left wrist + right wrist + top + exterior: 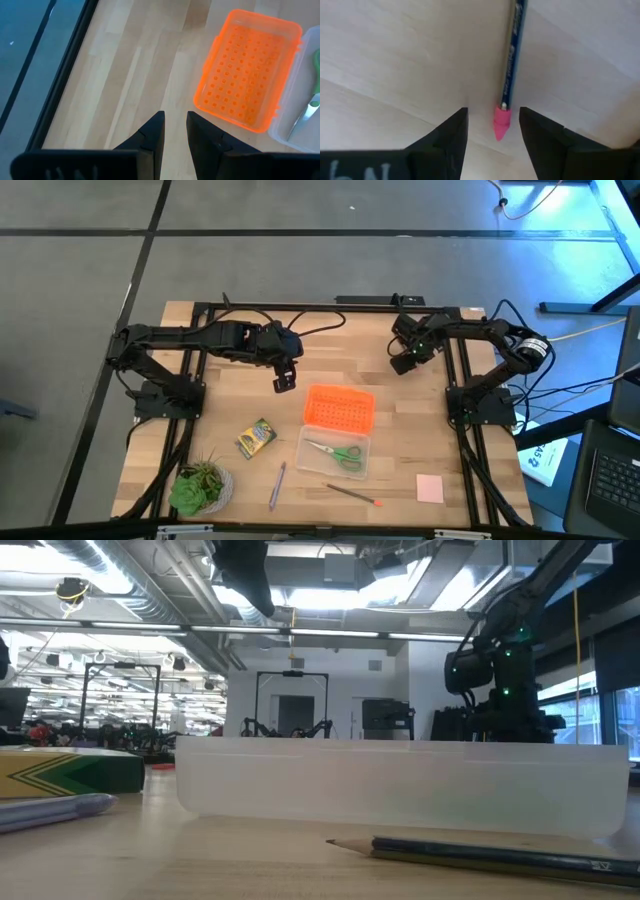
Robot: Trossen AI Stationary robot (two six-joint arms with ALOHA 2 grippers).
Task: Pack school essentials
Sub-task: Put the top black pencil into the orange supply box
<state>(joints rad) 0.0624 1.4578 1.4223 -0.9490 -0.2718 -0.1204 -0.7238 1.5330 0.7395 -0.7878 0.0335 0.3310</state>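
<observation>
Right wrist view: right gripper (492,135), half open and empty, straddles the pencil's (512,50) pink eraser cap (501,122); shaft runs straight ahead. Left gripper (175,132), narrowly parted, waits beside the orange lid (247,70).

Scissors (338,452) lie in the case (310,464) at mid-tabletop (420,450), lid (339,408) just behind. Crayon box (256,438), plant (200,487) and pen (277,485) left; pencil (350,494) in front; note pad (430,488) right.
</observation>
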